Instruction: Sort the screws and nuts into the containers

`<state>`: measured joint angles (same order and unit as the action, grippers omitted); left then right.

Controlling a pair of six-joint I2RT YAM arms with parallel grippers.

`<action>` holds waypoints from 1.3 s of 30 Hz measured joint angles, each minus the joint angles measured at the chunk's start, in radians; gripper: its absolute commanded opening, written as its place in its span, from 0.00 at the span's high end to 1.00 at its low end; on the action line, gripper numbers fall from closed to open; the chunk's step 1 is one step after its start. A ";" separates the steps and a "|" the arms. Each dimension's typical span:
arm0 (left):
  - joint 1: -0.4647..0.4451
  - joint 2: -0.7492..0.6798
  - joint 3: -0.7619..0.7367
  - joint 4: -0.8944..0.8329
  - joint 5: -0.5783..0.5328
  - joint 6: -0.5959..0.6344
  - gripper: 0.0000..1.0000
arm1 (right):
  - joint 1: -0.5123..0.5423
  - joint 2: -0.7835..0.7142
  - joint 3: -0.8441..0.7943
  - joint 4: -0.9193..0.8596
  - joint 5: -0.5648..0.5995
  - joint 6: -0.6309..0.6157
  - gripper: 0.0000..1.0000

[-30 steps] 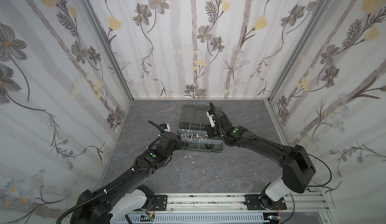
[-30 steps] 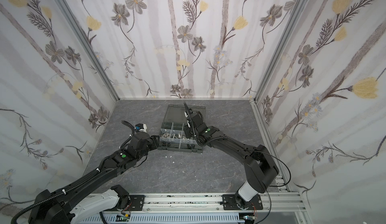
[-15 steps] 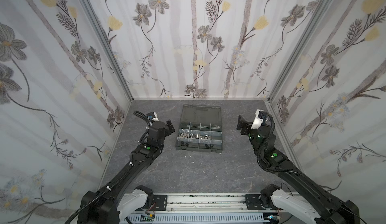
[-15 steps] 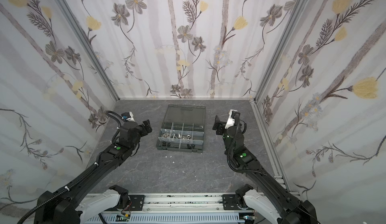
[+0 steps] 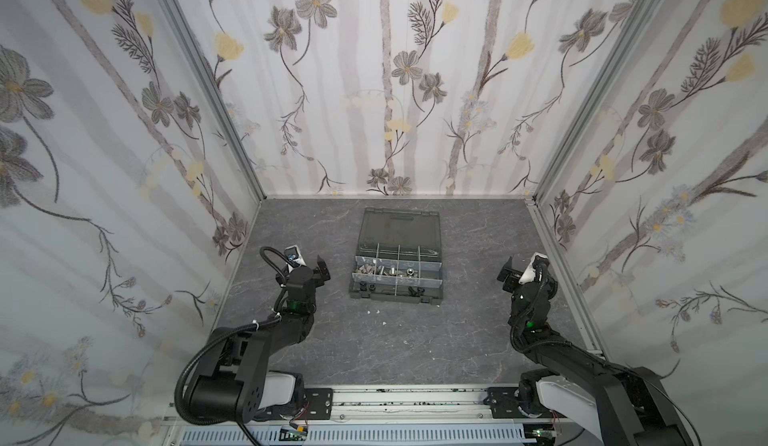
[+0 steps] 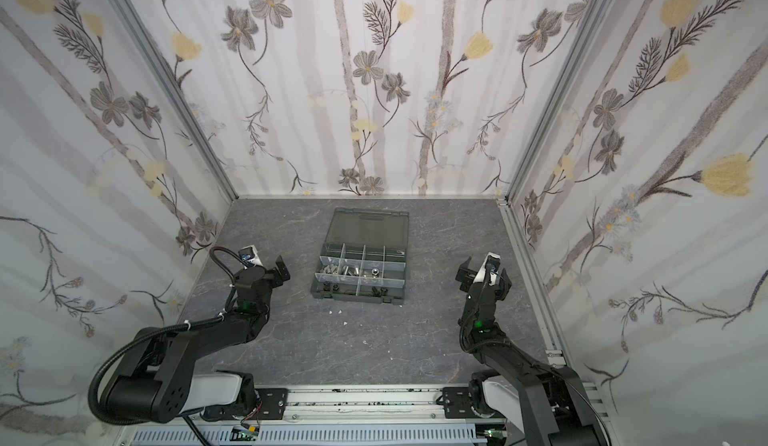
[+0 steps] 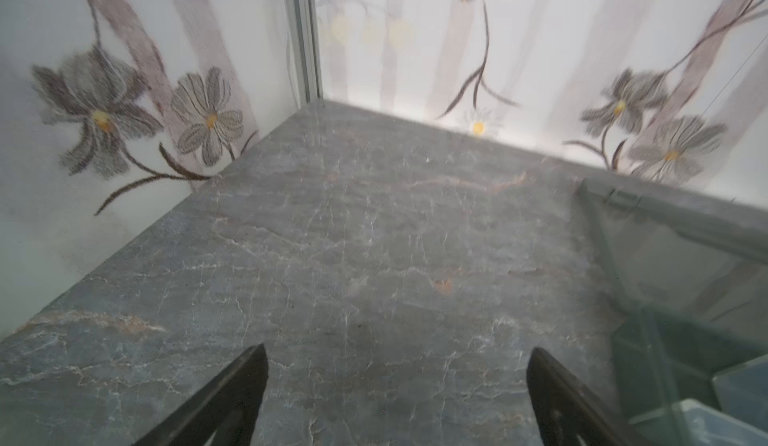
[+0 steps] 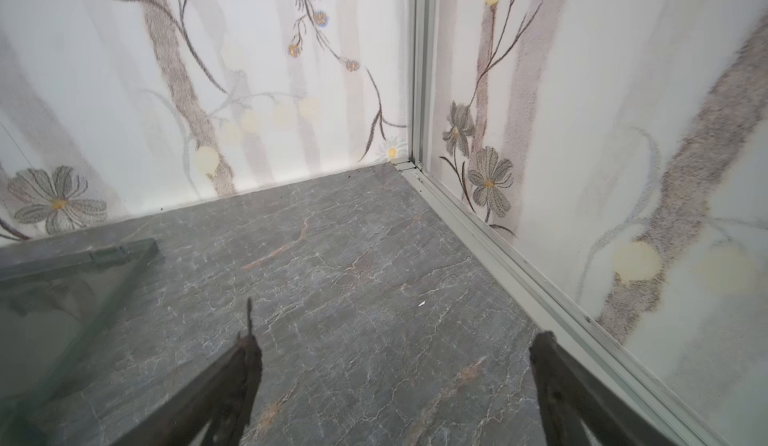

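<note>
Jaws spread wide and empty, my left black parallel gripper [image 7: 398,350] hovers well left of the dark grey plastic organiser case [image 5: 395,297]; my right gripper [image 8: 397,338], equally apart, well right. Small silver screws [image 5: 376,269] and nuts [image 5: 410,272] lie in its middle compartments [image 5: 398,266].

The dark grey organiser case [image 5: 395,296] has a smoky translucent lid [image 5: 401,228] and pale dividers [image 5: 398,263]. Inside it lie shiny silver screws [image 5: 368,268] and, in its front row, black pieces [image 5: 365,287]. Under it the table [image 5: 415,348] is grey, marbled with white veins. Behind it white walls [image 5: 353,90] bear grey flowers, yellow blooms and taupe stripes.
</note>
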<state>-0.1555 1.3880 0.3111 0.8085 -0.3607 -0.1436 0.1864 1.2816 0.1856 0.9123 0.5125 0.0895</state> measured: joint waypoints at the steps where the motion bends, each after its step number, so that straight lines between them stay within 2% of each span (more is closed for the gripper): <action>1: 0.001 0.026 0.002 0.030 0.000 0.016 0.00 | -0.007 0.035 0.011 0.043 -0.021 -0.018 0.00; 4: 0.015 0.080 0.012 0.134 0.030 0.070 0.00 | -0.052 0.151 0.016 0.199 -0.114 -0.049 0.00; 7: 0.077 0.149 -0.029 0.279 0.106 0.090 0.00 | -0.148 0.212 -0.013 0.271 -0.182 -0.027 0.00; 11: 0.124 0.193 -0.097 0.407 0.158 0.069 0.00 | -0.165 0.220 -0.017 0.354 -0.270 -0.019 0.00; 14: 0.127 0.195 -0.096 0.477 0.189 0.067 0.00 | -0.167 0.221 -0.014 0.370 -0.278 -0.011 0.00; 39: 0.129 0.195 -0.095 0.526 0.204 0.064 0.00 | -0.162 0.221 -0.014 0.396 -0.297 -0.011 0.00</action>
<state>-0.0261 1.5833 0.2161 1.3342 -0.1566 -0.0792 0.0242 1.5028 0.1719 1.3079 0.2153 0.0780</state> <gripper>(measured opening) 0.995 0.996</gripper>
